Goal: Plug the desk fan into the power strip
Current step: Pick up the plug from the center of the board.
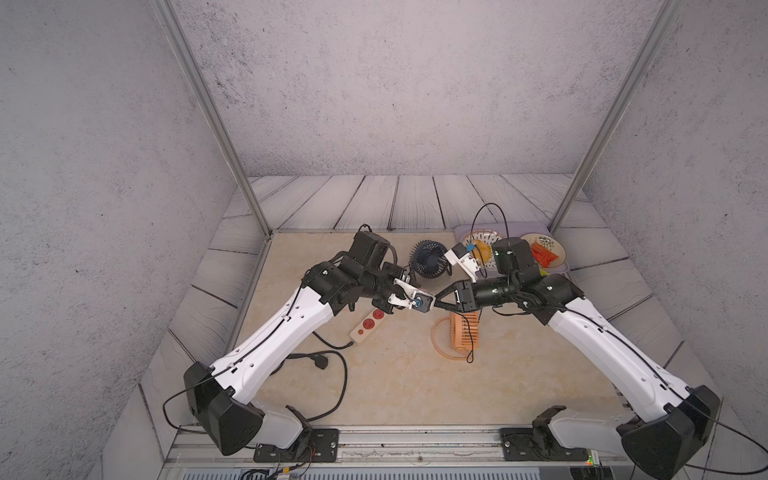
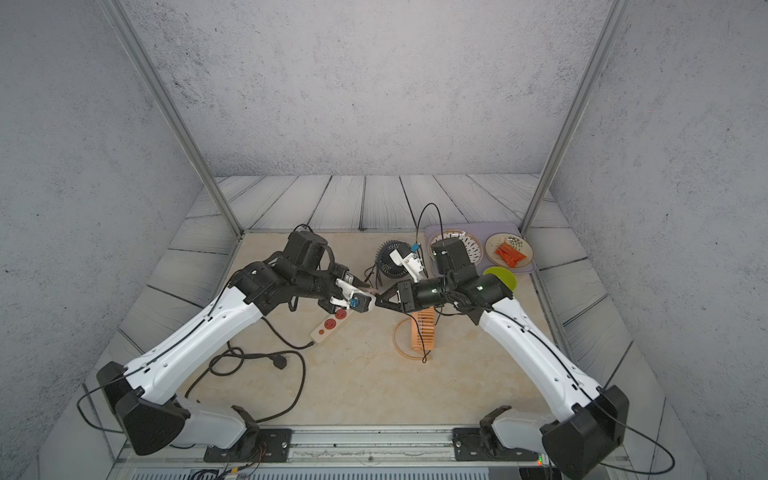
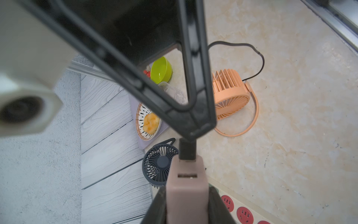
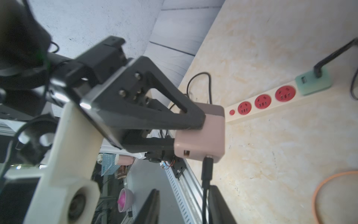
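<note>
Beige marble-look tabletop (image 1: 415, 386), grey walls. Two arms meet mid-table. Two fans: one dark fan (image 1: 428, 259), one orange fan (image 1: 465, 332). One power strip (image 4: 261, 108) lies flat, one end under the left gripper (image 4: 187, 133). It has three red sockets (image 4: 263, 101) free and one green adapter (image 4: 311, 82) plugged in. Left gripper clamps one pink adapter cube (image 4: 205, 135). Right gripper (image 1: 434, 302) jaws stand apart around the cube's one black plug (image 4: 207, 168).

No legible text, label, brand or number anywhere, power strip (image 4: 274, 100) included.
</note>
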Controlling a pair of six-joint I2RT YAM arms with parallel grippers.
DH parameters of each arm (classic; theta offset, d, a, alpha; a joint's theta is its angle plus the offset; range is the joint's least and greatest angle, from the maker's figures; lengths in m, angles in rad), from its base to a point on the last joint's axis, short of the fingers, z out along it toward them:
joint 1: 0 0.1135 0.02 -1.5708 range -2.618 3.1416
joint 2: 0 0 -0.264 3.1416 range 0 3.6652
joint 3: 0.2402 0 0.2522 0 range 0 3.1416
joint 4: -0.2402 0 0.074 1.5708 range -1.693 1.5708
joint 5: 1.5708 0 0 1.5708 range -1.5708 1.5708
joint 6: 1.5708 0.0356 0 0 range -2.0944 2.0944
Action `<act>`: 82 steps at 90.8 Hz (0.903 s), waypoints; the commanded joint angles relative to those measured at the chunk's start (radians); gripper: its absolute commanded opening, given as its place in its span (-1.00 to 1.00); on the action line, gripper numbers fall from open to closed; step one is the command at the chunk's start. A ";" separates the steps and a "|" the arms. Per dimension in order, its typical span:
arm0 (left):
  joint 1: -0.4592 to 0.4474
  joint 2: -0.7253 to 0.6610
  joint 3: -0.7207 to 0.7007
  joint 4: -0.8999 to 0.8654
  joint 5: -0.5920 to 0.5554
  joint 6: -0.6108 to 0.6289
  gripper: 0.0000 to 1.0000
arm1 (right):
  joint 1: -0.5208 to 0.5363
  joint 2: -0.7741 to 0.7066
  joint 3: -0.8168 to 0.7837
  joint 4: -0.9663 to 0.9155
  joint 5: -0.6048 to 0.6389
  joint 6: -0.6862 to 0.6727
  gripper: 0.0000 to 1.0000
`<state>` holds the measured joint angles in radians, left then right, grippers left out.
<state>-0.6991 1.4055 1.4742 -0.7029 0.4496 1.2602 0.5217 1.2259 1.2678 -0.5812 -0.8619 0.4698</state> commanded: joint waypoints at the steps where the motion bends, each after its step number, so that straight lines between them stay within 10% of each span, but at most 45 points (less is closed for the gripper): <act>1: 0.015 -0.021 -0.005 0.023 0.033 -0.175 -0.87 | -0.013 -0.061 0.013 0.045 0.046 -0.018 -0.10; 32: 0.035 -0.025 0.007 0.134 0.089 -0.473 -0.87 | -0.032 -0.076 -0.008 0.126 0.188 0.132 0.71; 82: 0.017 -0.022 0.004 0.124 0.070 -0.455 -0.86 | 0.047 0.062 0.039 0.180 0.272 0.239 0.45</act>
<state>-0.6765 1.3983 1.4746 -0.5938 0.5114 0.8085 0.5438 1.2633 1.2709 -0.4095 -0.6144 0.6830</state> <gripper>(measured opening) 0.319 0.744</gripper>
